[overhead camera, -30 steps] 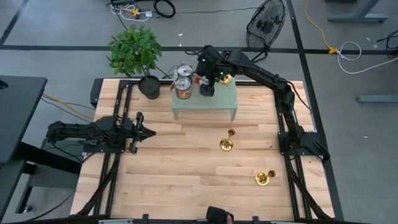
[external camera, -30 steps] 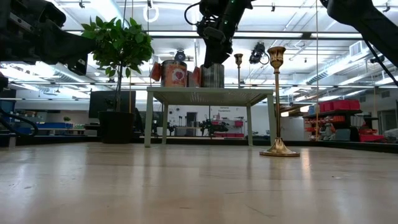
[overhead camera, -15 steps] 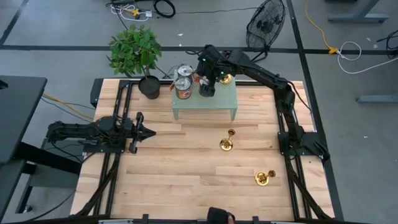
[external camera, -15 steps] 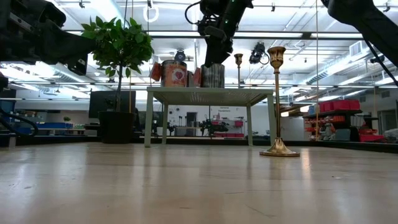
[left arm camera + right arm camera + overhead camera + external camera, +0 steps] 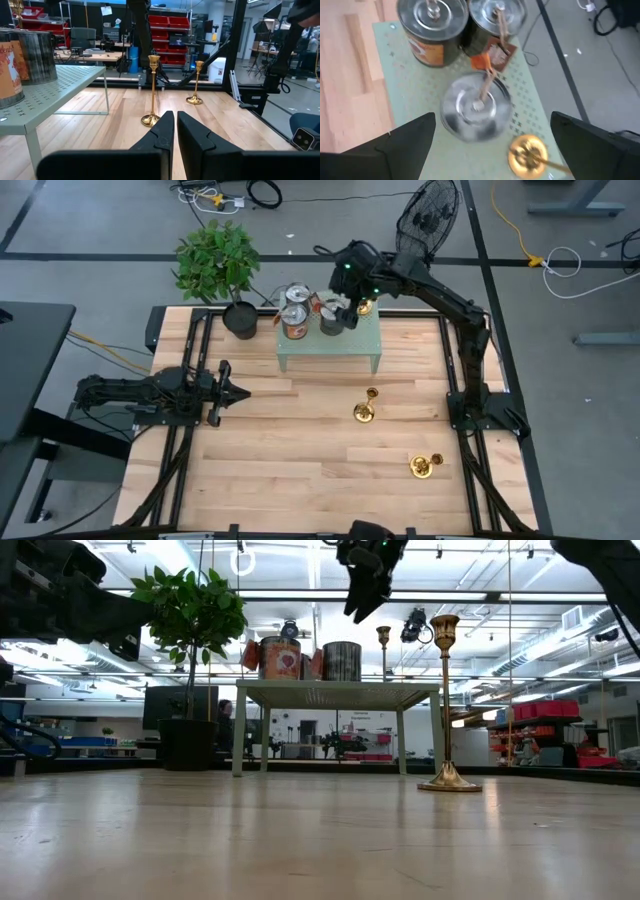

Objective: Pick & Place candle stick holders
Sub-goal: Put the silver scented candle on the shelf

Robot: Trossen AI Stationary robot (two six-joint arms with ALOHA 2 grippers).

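Note:
Three gold candle stick holders stand upright on their round bases. One (image 5: 365,307) (image 5: 527,152) is on the pale green stand (image 5: 330,352). Two stand on the wooden table (image 5: 365,410) (image 5: 423,467), also in the left wrist view (image 5: 152,90) (image 5: 196,82). My right gripper (image 5: 348,292) (image 5: 365,585) hangs open above the stand, over a silver-lidded tin (image 5: 476,105), touching nothing. My left gripper (image 5: 235,391) (image 5: 175,130) waits shut and level at the table's left side.
Two more tins (image 5: 297,293) (image 5: 293,320) with tags stand on the stand's left part. A potted plant (image 5: 220,265) stands at the far left corner. Bare wood lies between the stand and the table's near edge, around the two holders.
My right gripper has risen from low over the silver-lidded tin to well above the stand, drifting a little toward the table's far right. Its fingers stay wide apart. The tin and the holders stay where they were.

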